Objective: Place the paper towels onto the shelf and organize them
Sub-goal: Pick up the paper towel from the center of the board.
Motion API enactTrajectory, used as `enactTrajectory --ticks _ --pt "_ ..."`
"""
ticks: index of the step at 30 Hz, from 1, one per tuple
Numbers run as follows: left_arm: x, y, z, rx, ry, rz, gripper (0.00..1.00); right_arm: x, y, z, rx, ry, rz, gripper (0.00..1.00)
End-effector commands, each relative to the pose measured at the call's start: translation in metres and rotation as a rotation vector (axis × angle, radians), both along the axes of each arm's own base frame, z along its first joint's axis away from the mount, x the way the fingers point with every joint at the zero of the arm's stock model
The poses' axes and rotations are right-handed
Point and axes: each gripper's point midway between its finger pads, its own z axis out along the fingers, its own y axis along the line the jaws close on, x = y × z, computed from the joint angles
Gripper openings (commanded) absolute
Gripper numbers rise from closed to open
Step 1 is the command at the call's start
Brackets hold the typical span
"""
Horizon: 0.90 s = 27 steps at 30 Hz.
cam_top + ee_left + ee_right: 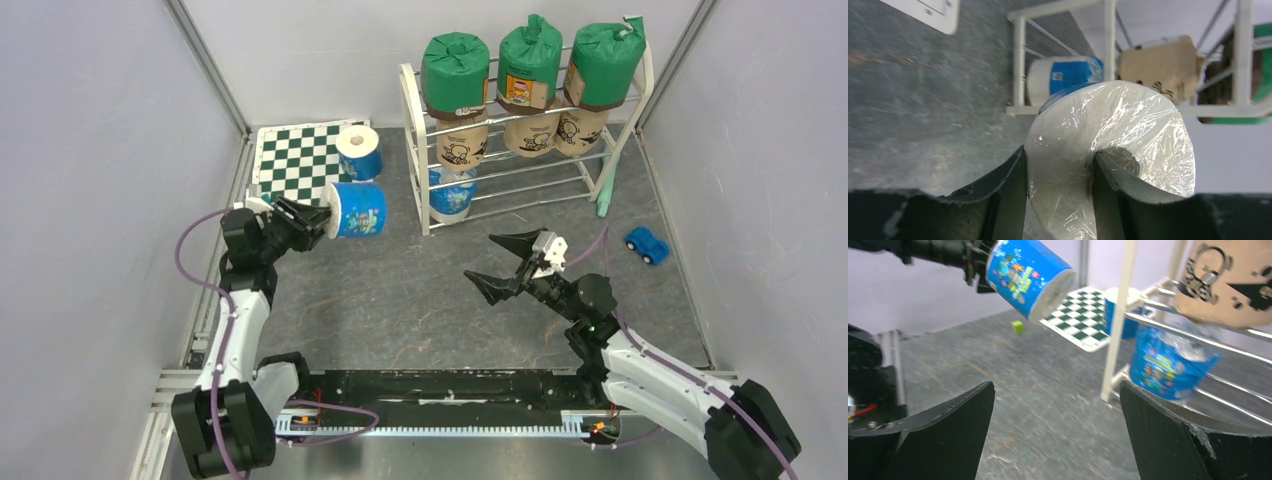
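My left gripper (pixel 322 215) is shut on a blue-wrapped paper towel roll (pixel 357 210), held sideways above the table left of the shelf (pixel 415 150). In the left wrist view one finger (pixel 1118 175) sits in the core hole of the roll's plastic-covered end (pixel 1118 125) and the other finger (pixel 1008 180) is outside it. A second blue roll (pixel 359 152) stands on the chessboard mat. The shelf carries three green rolls (pixel 530 62) on top, three tan rolls (pixel 530 130) below and one blue roll (pixel 450 192) lower down. My right gripper (pixel 505 262) hangs open and empty before the shelf.
The checkered mat (pixel 295 165) lies at the back left. A blue toy car (pixel 647 244) sits right of the shelf, near a pale green stick (pixel 607 185). A small green cube (pixel 1018 326) lies on the table. Grey walls close in both sides.
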Motion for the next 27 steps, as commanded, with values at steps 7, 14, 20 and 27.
enactTrajectory --ticks 7,14,20,27 --pt "-0.047 -0.059 0.066 -0.350 -0.191 -0.240 0.31 -0.037 0.039 0.072 0.239 -0.146 0.293 0.98" --pt "-0.072 -0.080 0.088 -0.478 -0.244 -0.335 0.31 -0.036 0.067 0.099 0.260 -0.223 0.357 0.97" --pt "-0.093 -0.096 0.105 -0.530 -0.293 -0.410 0.33 -0.036 0.089 0.111 0.282 -0.235 0.425 0.94" --pt "-0.107 -0.106 0.116 -0.582 -0.318 -0.466 0.33 -0.032 0.111 0.119 0.277 -0.262 0.450 0.93"
